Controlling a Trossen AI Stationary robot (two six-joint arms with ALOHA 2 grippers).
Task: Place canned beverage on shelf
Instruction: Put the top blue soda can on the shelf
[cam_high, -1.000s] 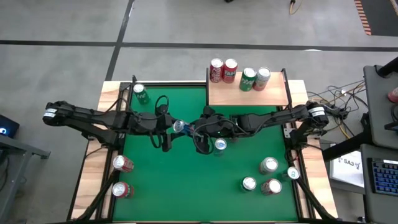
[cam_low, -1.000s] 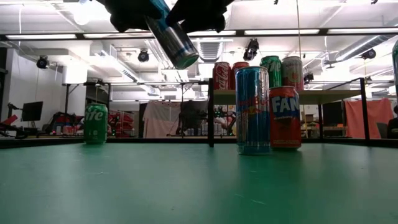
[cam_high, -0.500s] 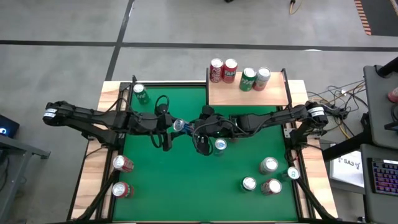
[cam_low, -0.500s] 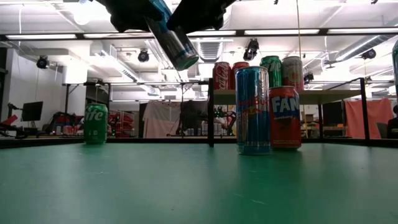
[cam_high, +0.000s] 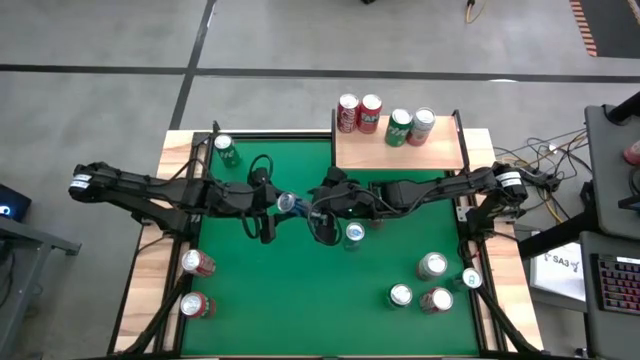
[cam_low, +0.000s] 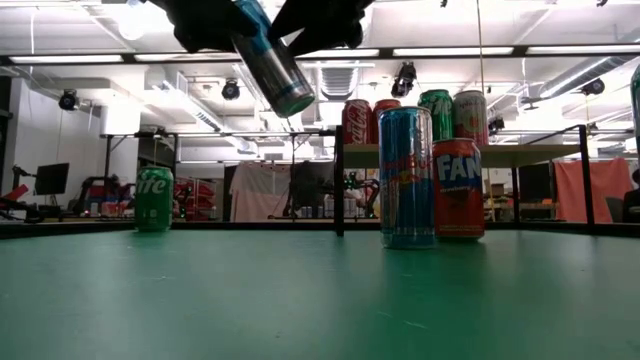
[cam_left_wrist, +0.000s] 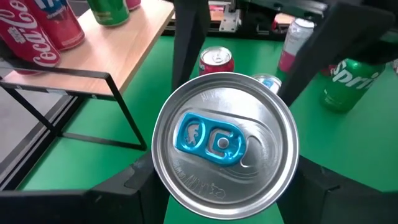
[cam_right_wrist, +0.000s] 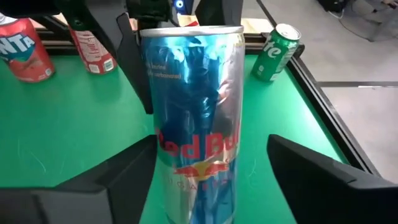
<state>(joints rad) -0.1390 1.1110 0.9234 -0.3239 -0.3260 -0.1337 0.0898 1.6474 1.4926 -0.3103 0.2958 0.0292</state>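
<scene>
A slim blue-and-silver canned beverage (cam_right_wrist: 193, 124) hangs tilted over the middle of the green table, also seen as the can (cam_low: 270, 60). My left gripper (cam_high: 278, 203) is shut on it. My right gripper (cam_right_wrist: 199, 180) is open, its fingers standing on either side of the can's lower part with a gap on each side. The shelf (cam_high: 398, 150), a light-wood board on black posts at the far right, carries two red cans (cam_high: 358, 113), a green one and a silver-and-pink one (cam_high: 410, 127). My left gripper pinches the can's side wall near its top end (cam_right_wrist: 152, 68) between its two fingers (cam_right_wrist: 134, 62). It comes from the table's left, slanting down. The can's lid (cam_left_wrist: 224, 143) faces back at the wrist. The can is lifted clear, its bottom end (cam_low: 293, 100) lower and toward the right arm.
A tall blue can (cam_low: 406, 178) and an orange can (cam_low: 458, 188) stand on the table under and right of the grippers. A green can (cam_high: 225, 150) stands at the far left. More cans stand near left (cam_high: 197, 283) and near right (cam_high: 430, 280).
My right gripper's fingers have spread apart from the can's lower part, and it has stayed in place. The can stays in my left gripper and now hangs a little steeper, its bottom end slightly lower.
</scene>
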